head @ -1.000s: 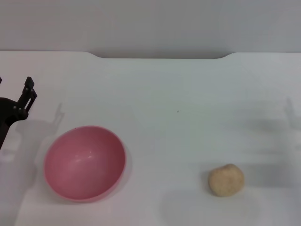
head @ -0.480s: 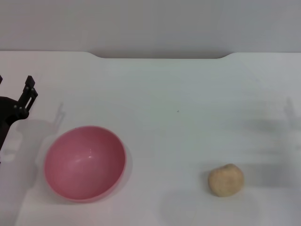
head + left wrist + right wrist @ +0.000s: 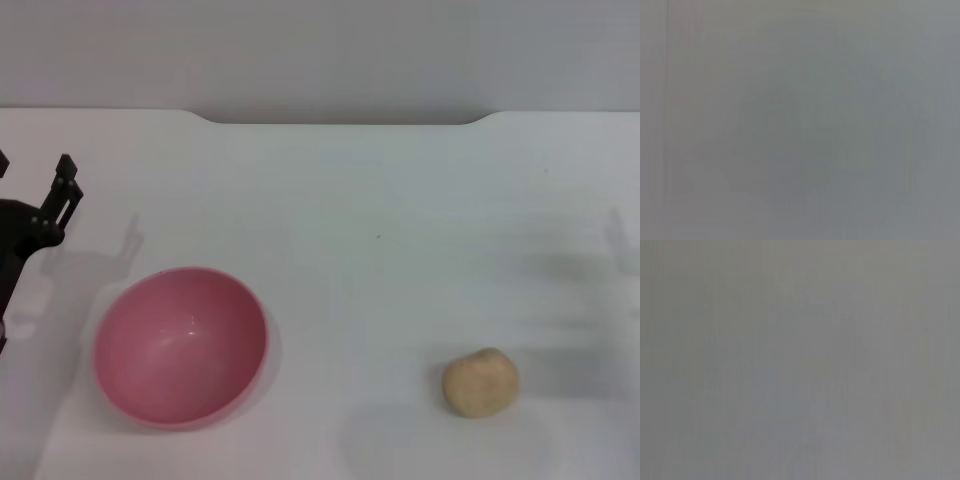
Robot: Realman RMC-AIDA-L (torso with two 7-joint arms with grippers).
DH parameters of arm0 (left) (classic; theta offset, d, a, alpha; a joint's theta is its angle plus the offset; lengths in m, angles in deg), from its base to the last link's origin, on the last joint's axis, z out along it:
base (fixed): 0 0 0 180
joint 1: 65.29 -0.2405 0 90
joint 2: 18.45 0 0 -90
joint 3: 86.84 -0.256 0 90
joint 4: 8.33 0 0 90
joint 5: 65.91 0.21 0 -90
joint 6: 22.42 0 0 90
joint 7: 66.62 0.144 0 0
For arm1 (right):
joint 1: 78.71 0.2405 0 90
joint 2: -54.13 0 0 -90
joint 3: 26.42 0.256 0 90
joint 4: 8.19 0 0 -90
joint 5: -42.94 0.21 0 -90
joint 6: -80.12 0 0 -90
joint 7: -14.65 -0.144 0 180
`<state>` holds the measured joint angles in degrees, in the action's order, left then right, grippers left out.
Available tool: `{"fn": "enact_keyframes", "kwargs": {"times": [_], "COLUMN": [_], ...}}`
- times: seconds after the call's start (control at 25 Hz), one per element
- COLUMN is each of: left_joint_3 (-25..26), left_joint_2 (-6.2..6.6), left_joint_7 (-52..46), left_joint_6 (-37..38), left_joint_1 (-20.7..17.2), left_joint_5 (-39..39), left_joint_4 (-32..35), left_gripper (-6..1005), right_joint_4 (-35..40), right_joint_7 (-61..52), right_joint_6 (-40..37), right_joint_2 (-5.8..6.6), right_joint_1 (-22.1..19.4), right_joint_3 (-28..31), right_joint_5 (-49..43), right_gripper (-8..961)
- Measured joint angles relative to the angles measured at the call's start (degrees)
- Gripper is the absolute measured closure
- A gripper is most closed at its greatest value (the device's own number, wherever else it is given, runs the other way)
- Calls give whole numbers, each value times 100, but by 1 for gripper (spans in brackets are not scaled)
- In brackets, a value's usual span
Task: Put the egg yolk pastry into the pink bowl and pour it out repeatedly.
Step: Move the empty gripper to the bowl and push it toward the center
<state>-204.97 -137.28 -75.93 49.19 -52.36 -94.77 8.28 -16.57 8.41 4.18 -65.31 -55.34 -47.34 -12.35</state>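
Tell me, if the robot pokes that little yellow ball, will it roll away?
Probably a little. The egg yolk pastry is roundish and sits loose on the white table, well apart from the pink bowl, so a push could set it rolling. Its lumpy, matte surface suggests a wobbly, short roll. It looks soft and crumbly, so a hard squeeze might dent it.

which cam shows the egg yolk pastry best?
Head view. The egg yolk pastry sits whole and unobstructed on the white table, well right of the pink bowl. Both wrist views show only featureless grey, nothing of the pastry.
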Motion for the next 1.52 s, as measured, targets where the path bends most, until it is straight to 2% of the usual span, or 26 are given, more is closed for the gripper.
{"fn": "enact_keyframes", "kwargs": {"times": [0.2,0.36,0.48,0.56,0.6,0.64,0.68,0.72,0.96,1.08,1.16,1.2,1.24,1.28,1.32,1.36,1.44,1.52], "left_joint_3": [40,157,553,1146,1146,1410,1759,1838,1968,1976,2044,2075,2168,2324,2324,2578,2620,2659], "left_joint_2": [61,150,210,269,269,302,377,419,758,831,776,705,587,401,401,123,95,125], "left_joint_7": [-679,-1245,-1455,-1606,-1606,-1708,-1923,-2016,-2421,-2099,-1490,-1290,-832,-355,-355,552,850,1113], "left_joint_6": [-165,-824,-1540,-2223,-2223,-2615,-3318,-3626,-6344,-8441,-9696,-10047,-10590,-11068,-11068,-11985,-12399,-12945], "left_joint_1": [258,823,1262,1473,1473,1538,1591,1599,1527,1387,1305,1261,1203,1146,1146,1070,1069,1137], "left_joint_5": [-3,24,385,952,952,1256,1711,1871,2735,2917,2911,2896,2868,2809,2809,2550,2321,1946], "left_joint_4": [52,57,193,560,560,814,1385,1627,3651,5019,5834,6037,6375,6716,6716,7219,7356,7411], "left_gripper": [225,225,225,225,225,225,224,224,224,224,224,224,224,224,224,224,225,225], "right_joint_4": [7,25,29,31,30,30,30,30,30,40,45,50,59,65,73,79,82,82], "right_joint_7": [0,0,0,0,0,0,0,0,0,0,0,0,0,0,0,1,1,2], "right_joint_6": [0,0,0,0,0,0,0,0,0,0,0,0,0,0,0,0,8,20], "right_joint_2": [4,7,8,9,9,9,9,9,9,9,10,11,12,13,13,14,15,18], "right_joint_1": [37,68,77,78,79,79,79,80,79,88,118,136,157,174,197,229,285,330], "right_joint_3": [0,0,0,1,0,0,0,0,0,0,1,3,6,7,9,9,10,9], "right_joint_5": [0,-3,-26,-31,-32,-31,-31,-31,-8,-5,-4,-3,-3,-2,-1,-1,0,0], "right_gripper": [208,208,208,208,208,209,209,209,209,209,209,209,209,209,209,209,209,209]}}
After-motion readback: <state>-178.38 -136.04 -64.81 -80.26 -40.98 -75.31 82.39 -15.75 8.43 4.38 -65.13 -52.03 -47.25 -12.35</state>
